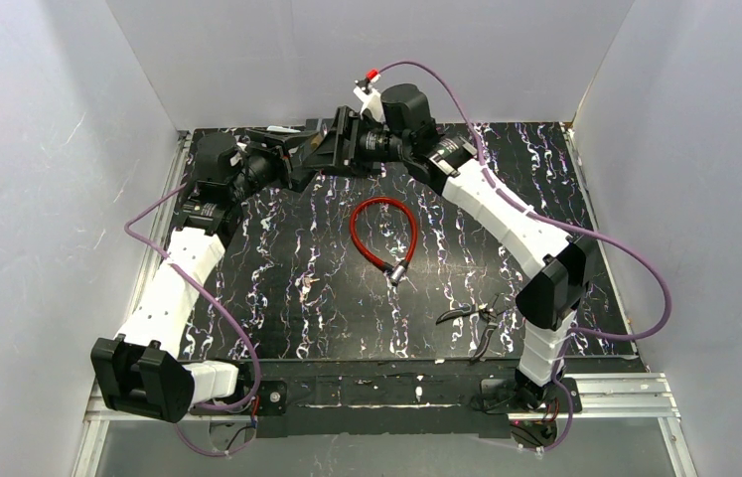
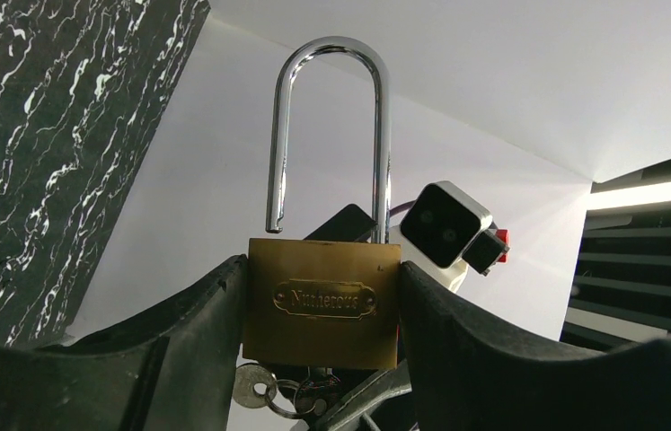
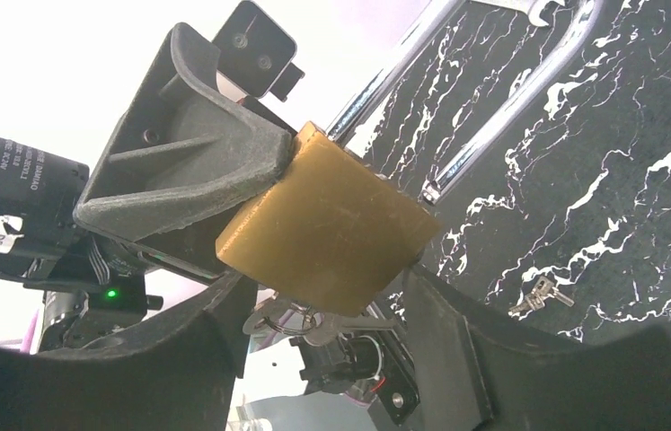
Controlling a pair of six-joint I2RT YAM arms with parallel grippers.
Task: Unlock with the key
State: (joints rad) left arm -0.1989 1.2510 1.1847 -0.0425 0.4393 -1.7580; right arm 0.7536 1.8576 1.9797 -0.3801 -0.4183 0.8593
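My left gripper (image 2: 321,268) is shut on the brass padlock (image 2: 321,301), one finger on each side of its body. The steel shackle (image 2: 331,54) stands up with its left leg out of the body, so the lock is open. A key ring with keys (image 2: 260,388) hangs under the body. In the right wrist view the padlock (image 3: 327,233) sits just above my right gripper (image 3: 322,301), whose fingers stand apart on either side of the hanging keys (image 3: 318,325). In the top view both grippers, left (image 1: 292,164) and right (image 1: 335,147), meet at the back of the mat.
A red cable lock (image 1: 383,234) lies coiled in the middle of the black marbled mat (image 1: 277,288). Pliers (image 1: 476,318) lie at the front right. A small loose pair of keys (image 3: 542,294) lies on the mat. White walls enclose the table.
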